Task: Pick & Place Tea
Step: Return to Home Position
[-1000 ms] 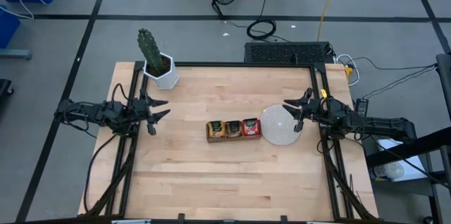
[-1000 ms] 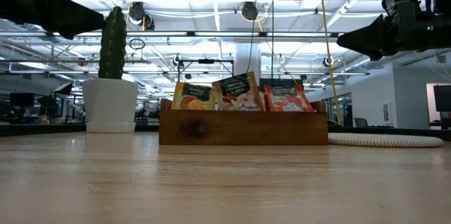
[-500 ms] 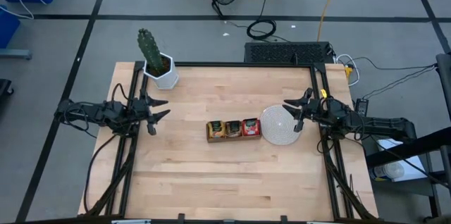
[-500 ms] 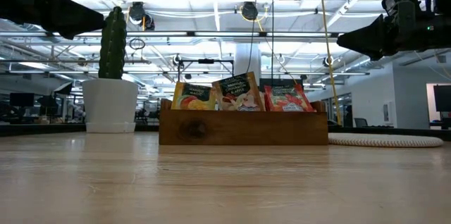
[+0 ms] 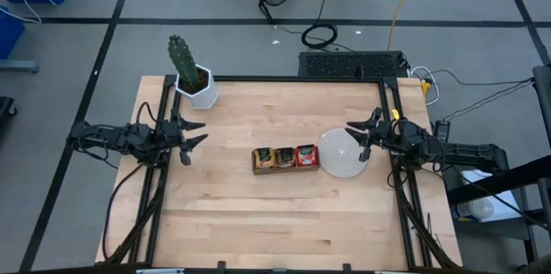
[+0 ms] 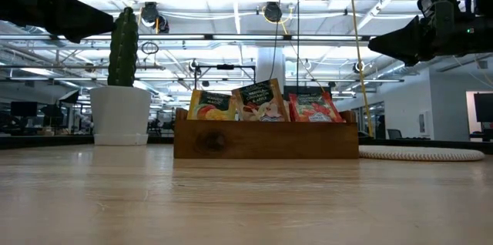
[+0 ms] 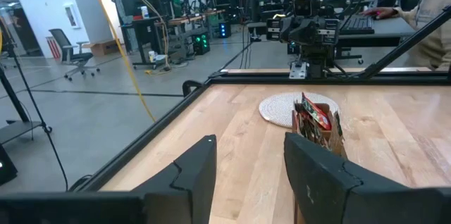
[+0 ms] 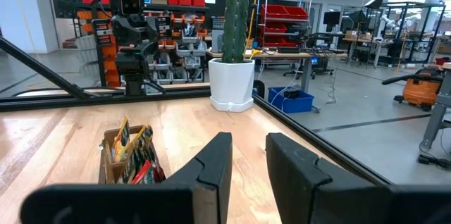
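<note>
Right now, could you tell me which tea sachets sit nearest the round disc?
The red sachets: they fill the end of the tray beside the disc; the tan ones sit in the middle, the yellow ones at the far end.

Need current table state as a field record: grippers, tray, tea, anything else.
left gripper: open, empty, raised at left edge of table
right gripper: open, empty, raised over right edge of round disc
wooden tray: table centre, three compartments
yellow sachets: left compartment
tan sachets: middle compartment
red sachets: right compartment
round disc: just right of wooden tray
potted cactus: far-left corner of table
</note>
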{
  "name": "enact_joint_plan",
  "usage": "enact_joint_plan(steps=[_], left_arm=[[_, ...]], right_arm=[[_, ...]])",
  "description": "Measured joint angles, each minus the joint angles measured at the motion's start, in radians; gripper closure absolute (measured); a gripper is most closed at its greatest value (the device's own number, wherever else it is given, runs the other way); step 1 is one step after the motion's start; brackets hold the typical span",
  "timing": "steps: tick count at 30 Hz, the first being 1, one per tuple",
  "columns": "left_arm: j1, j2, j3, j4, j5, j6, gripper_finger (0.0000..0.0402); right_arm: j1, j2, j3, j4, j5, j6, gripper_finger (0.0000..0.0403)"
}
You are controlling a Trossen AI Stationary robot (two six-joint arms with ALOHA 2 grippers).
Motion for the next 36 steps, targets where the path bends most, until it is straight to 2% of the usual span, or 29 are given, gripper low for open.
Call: enact_joint_plan(steps=[8,23,36], left_arm=[[0.0,0.0,0.0,0.0,0.0,0.0,0.0245],[0.0,0.0,0.0,0.0,0.0,0.0,0.0223],[0.0,0.0,0.0,0.0,0.0,0.0,0.0243]], right_arm=[[0.0,0.0,0.0,0.0,0.0,0.0,0.0328],[0.0,0.0,0.0,0.0,0.0,0.0,0.0328],[0.0,0.0,0.0,0.0,0.0,0.0,0.0328]])
